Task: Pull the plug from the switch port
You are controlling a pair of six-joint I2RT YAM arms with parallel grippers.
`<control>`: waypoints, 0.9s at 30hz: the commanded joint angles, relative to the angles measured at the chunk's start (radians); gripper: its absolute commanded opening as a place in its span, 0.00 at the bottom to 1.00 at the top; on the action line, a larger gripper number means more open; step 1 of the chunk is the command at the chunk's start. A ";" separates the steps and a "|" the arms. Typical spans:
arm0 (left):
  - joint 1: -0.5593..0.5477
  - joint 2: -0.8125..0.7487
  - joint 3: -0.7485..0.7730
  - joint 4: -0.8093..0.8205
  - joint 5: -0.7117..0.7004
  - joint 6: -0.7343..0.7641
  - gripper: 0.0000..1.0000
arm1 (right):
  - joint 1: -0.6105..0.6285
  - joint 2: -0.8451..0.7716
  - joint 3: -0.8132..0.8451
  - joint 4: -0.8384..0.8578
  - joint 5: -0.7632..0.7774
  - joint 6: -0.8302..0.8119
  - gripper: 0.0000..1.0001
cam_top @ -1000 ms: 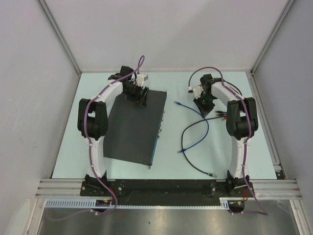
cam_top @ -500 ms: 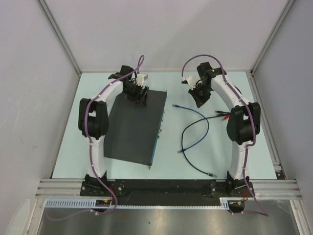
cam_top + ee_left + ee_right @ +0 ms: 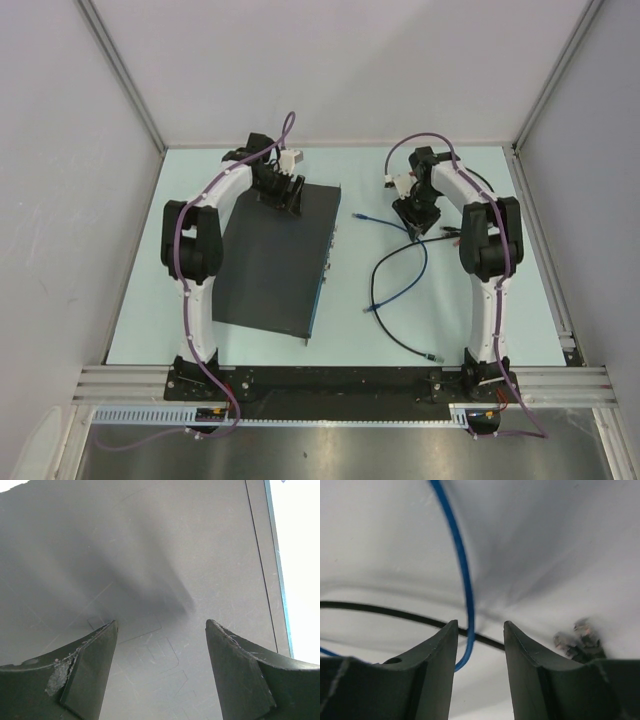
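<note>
- Switch (image 3: 270, 262) lies flat on the table (image 3: 140, 290), left of centre. It sits at a slant, far end under the L arm.
- Its socket face (image 3: 326, 262) is the long right edge, light blue-grey. No cable reaches it in the top view.
- Plug (image 3: 362, 214) lies on the table right of the switch's far corner, near the socket face but clear of it.
- Blue cable (image 3: 424, 262) runs from the plug toward the R arm, then loops back to mid-table.
- Black cable (image 3: 400, 336) crosses the blue one and ends near the R arm base.
- L gripper (image 3: 283, 197) hangs over the switch's far end. In the wrist view, L gripper (image 3: 162, 625) has fingers (image 3: 90, 670) spread wide w/ nothing between them, only the switch (image 3: 150, 555) top below. Can't tell if the tips touch it.
- Socket face (image 3: 280, 580) shows as a thin strip at the right of that view.
- R gripper (image 3: 415, 218) is low over the cables, right of the plug.
- In the wrist view, R gripper (image 3: 480, 625) has fingers (image 3: 435, 670) a narrow gap apart. Blue cable (image 3: 465, 580) comes down into the gap by the left finger; the gap is wider than the cable, so no pinch.
- Black cable (image 3: 395, 612) passes under the tips.
- Small connector ends (image 3: 580, 642) lie just right of the fingers, too blurred to ID.
</note>
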 commanded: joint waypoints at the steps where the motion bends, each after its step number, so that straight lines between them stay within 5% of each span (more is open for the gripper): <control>1: -0.033 0.083 -0.078 -0.033 0.015 -0.003 0.79 | -0.025 0.060 0.108 -0.014 -0.003 -0.022 0.46; 6: -0.033 0.082 -0.085 -0.033 0.004 0.000 0.79 | -0.013 0.085 0.091 -0.018 -0.024 -0.051 0.36; 10: -0.033 0.085 -0.078 -0.033 0.004 0.000 0.79 | -0.009 0.054 0.085 -0.030 -0.026 -0.066 0.02; 11: -0.033 0.086 -0.078 -0.033 0.006 0.000 0.79 | -0.012 0.042 0.088 -0.037 -0.034 -0.077 0.00; 19: -0.033 0.132 -0.029 -0.041 0.024 -0.013 0.79 | 0.000 -0.110 0.243 -0.357 -0.135 -0.387 0.00; 27: -0.033 0.159 -0.005 -0.044 0.029 -0.013 0.79 | -0.138 -0.155 0.301 -0.367 0.015 -0.617 0.00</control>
